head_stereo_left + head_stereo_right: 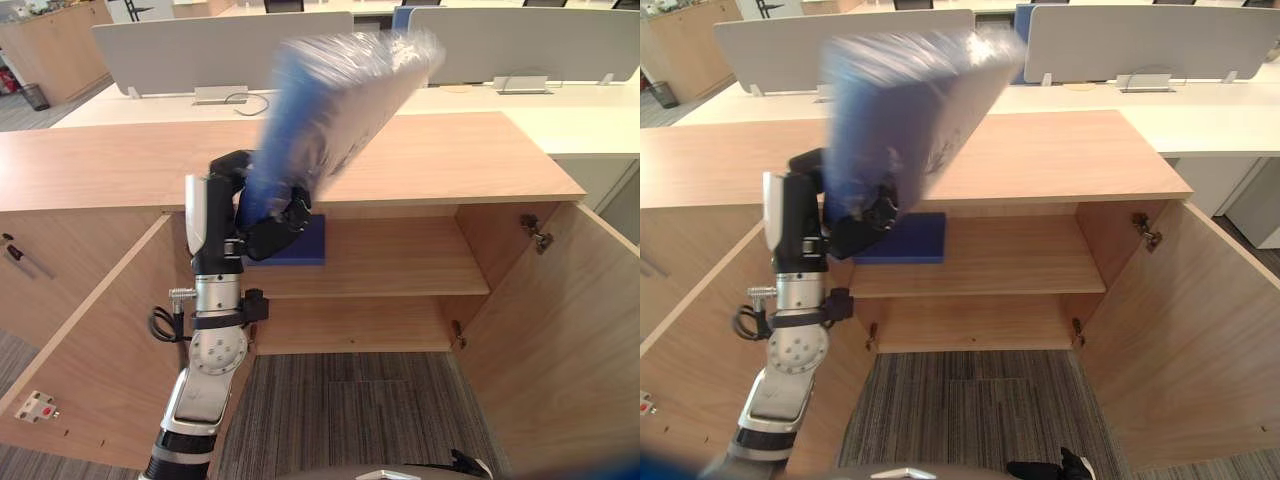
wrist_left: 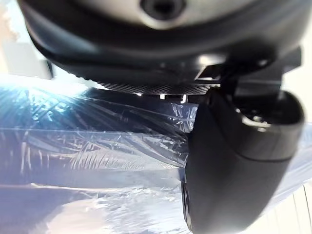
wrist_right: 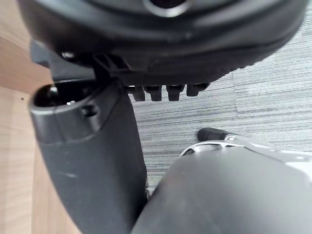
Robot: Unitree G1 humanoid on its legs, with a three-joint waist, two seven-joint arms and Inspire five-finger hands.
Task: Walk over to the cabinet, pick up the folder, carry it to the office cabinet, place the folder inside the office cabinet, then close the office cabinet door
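My left hand [image 1: 270, 225] is shut on the lower end of a blue folder [image 1: 340, 100] wrapped in clear plastic. The folder stands tilted, its top leaning to the right over the wooden top [image 1: 450, 160] of the office cabinet. In the left wrist view the thumb [image 2: 234, 165] presses against the crinkled plastic of the folder [image 2: 97, 146]. Both cabinet doors stand wide open. A second blue folder [image 1: 300, 245] lies flat on the left end of the upper shelf [image 1: 400, 260], just behind my hand. My right hand [image 3: 92, 161] hangs over the carpet, relaxed and holding nothing.
The right door [image 1: 560, 340] and the left door [image 1: 100, 350] swing out towards me on either side of the opening. A small white and red part [image 1: 38, 406] sits on the left door. Behind the cabinet are white desks with grey dividers [image 1: 200, 50].
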